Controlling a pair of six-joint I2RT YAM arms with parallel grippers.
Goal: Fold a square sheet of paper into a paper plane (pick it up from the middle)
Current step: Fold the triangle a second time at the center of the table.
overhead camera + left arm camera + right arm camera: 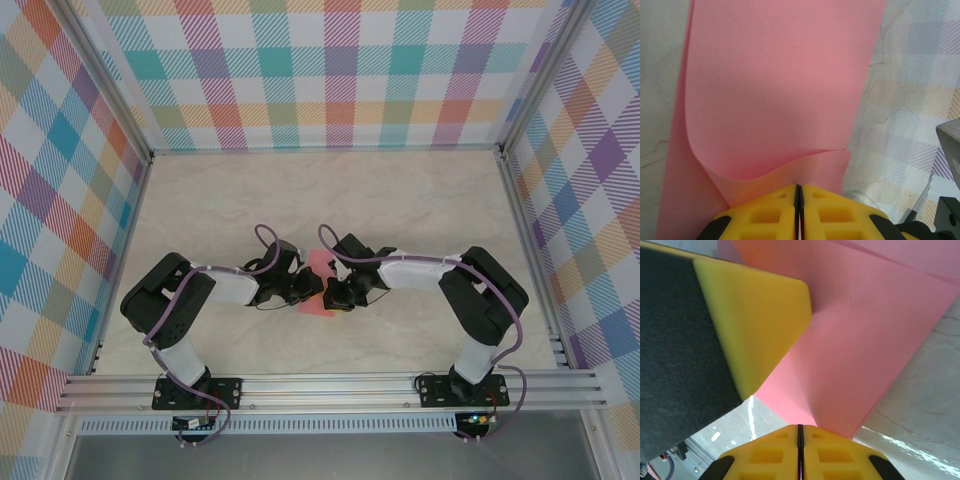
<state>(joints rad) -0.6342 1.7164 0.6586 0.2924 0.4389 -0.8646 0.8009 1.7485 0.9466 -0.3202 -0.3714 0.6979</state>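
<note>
- The thin salmon-pink square sheet of paper (318,268) is at the middle of the pale marble-patterned worktop (330,190) from left to right, and closer to its near edge than to its far edge. It sits between the tips of the two arms.
- The left gripper (308,288) reaches in from the left and the right gripper (333,292) from the right. They meet over the sheet, just beside each other.
- In the left wrist view the left gripper (798,187) has its yellow fingers (770,212) pressed together with only a thin seam between them, pinching the near edge of the sheet (780,90).
- There the sheet is doubled over. An upper layer curves up and away from the fingers, and a lower layer runs along the left side against the worktop (657,100).
- In the right wrist view the right gripper (800,427) is likewise closed, its yellow fingers (835,452) clamped on a corner of the sheet (870,335).
- From that corner the sheet rises away, with a crease line near the top right.
- A yellow finger of the left gripper (760,325) lies against the sheet at upper left.
- Pastel checked walls (320,70) stand along the left, far and right edges of the worktop, and a silver aluminium rail (330,385) carries the arm bases along the near edge.
</note>
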